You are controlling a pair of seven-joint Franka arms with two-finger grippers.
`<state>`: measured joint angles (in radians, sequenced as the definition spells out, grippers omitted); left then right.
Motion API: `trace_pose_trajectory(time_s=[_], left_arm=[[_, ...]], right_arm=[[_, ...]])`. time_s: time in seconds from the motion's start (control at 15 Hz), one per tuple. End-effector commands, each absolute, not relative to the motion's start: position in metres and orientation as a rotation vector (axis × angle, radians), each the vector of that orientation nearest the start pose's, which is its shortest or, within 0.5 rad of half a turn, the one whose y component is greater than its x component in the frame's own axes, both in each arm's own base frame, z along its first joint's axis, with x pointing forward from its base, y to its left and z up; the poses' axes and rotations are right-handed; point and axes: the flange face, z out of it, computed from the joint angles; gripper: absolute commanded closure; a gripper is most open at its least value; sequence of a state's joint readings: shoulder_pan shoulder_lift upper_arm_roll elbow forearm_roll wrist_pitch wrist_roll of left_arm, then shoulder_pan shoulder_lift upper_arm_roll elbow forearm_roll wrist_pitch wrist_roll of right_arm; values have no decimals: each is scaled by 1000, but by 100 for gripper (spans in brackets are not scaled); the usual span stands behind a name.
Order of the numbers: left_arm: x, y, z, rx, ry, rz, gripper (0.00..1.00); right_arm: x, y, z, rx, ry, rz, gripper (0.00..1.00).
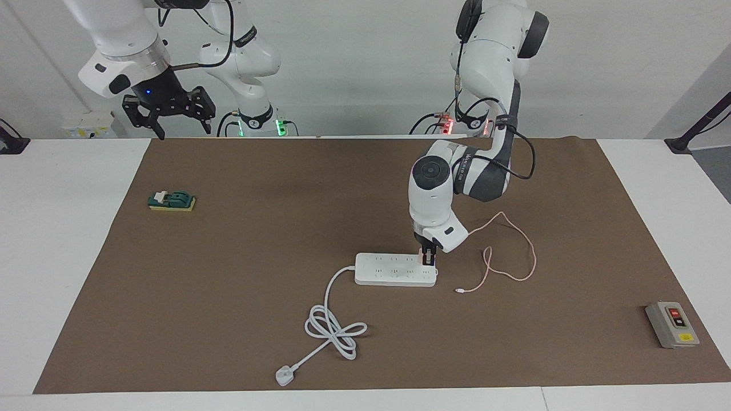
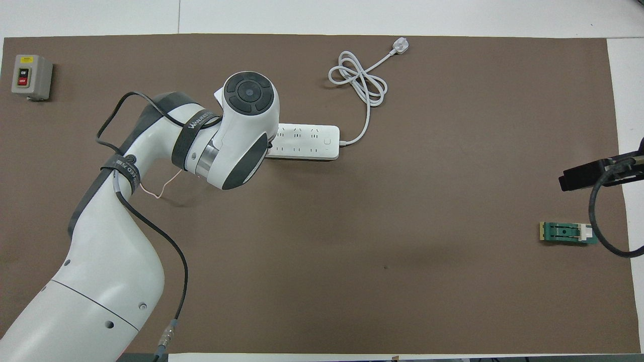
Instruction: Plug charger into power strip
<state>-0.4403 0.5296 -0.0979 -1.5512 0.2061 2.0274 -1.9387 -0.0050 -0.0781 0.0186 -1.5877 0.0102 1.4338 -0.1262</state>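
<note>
The white power strip point(image 1: 396, 269) lies in the middle of the brown mat and also shows in the overhead view point(image 2: 307, 142). My left gripper point(image 1: 428, 263) points straight down over the strip's end toward the left arm's end of the table. It is shut on the small pink charger point(image 1: 427, 258), which sits right at the strip's top face. The charger's thin pink cable point(image 1: 514, 251) loops over the mat beside the strip, toward the left arm's end. In the overhead view my left arm's wrist point(image 2: 249, 108) hides the gripper and charger. My right gripper point(image 1: 169, 117) waits open, raised near its base.
The strip's thick white cord point(image 1: 334, 328) coils farther from the robots and ends in a white three-pin plug point(image 1: 284, 375). A grey box with red and black buttons point(image 1: 672, 324) sits toward the left arm's end. A small green block point(image 1: 172, 201) lies toward the right arm's end.
</note>
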Motion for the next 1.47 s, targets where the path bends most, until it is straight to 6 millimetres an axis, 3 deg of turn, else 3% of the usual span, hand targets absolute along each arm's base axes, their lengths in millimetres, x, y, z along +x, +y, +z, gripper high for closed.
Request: trace_pose_trajectory(time_s=[0.0,0.33,0.8,1.0,1.2,1.4], left_arm=[[623,-299,323,-2427,-1846,-52,0],[620,-295,351,-2434,-1864,-62,0],[609,-278,413,-2479,-1847,-82,0],[597,-263,451,-2533,-1786,-38,0],[592,-235,485,-2592,-1675,-26,0],[588,-196,521,-2695,-1539,0,0]], right_arm=[[510,5,647,-3128,-228,106,0],[510,4,647,-3128,-226,106,0],[510,4,647,-3128,-226,106,0],[510,3,647,-3128,-228,106,0],[510,3,647,-3128,-228,103,0],[510,4,647,-3128,-228,106,0]])
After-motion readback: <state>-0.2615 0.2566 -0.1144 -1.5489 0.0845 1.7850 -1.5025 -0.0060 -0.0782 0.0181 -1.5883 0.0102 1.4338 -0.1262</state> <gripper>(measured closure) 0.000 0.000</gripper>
